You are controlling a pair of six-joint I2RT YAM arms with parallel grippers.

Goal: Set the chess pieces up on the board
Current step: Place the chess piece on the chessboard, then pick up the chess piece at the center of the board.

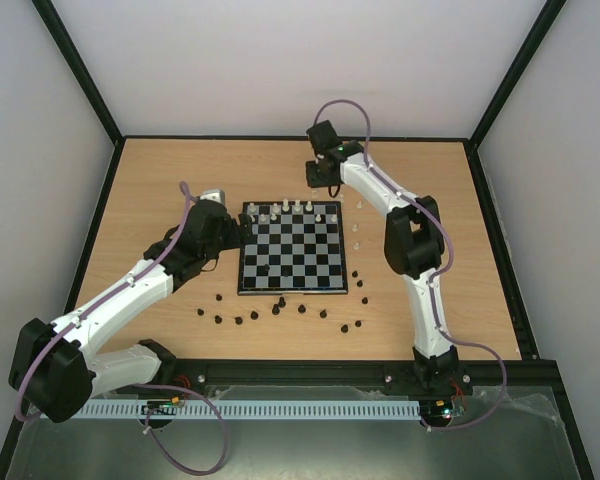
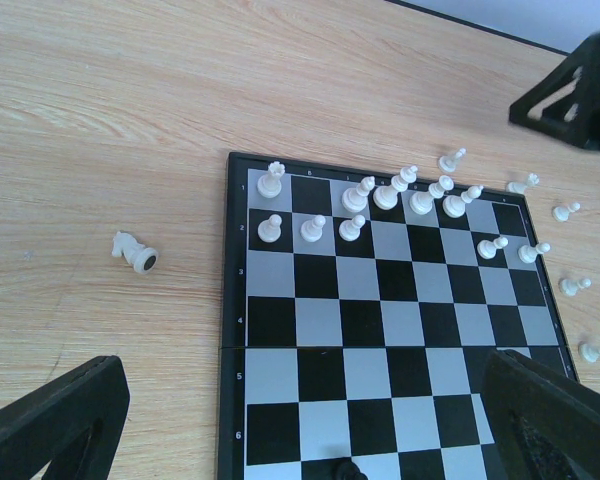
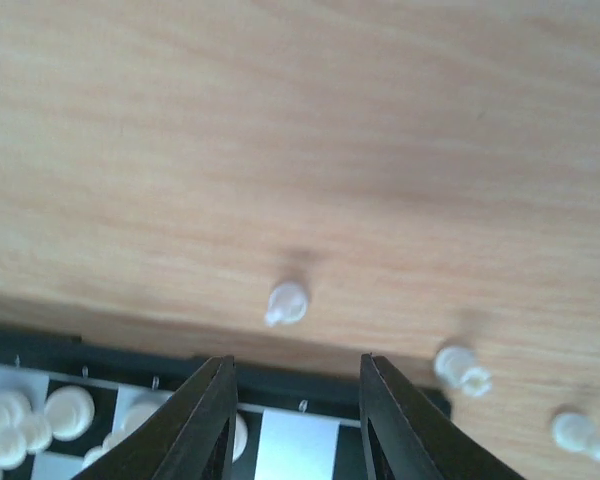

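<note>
The board (image 1: 300,265) lies mid-table. White chess pieces (image 1: 298,208) stand on its two far rows, seen close in the left wrist view as white pieces (image 2: 385,195) on the board (image 2: 380,330). One black piece (image 2: 345,470) stands at that view's bottom edge. My left gripper (image 1: 242,233) hovers at the board's left edge, open and empty (image 2: 300,440). At the far edge my right gripper (image 1: 325,188) is open (image 3: 296,360), nothing between its fingers; a white piece (image 3: 239,437) shows beside its left finger, above the board (image 3: 295,445).
Several black pieces (image 1: 280,305) lie scattered on the table in front of the board. A few white pieces (image 1: 357,230) stand off its right side. A white knight (image 2: 133,250) lies on the wood left of the board. More white pieces (image 3: 286,303) rest beyond the far edge.
</note>
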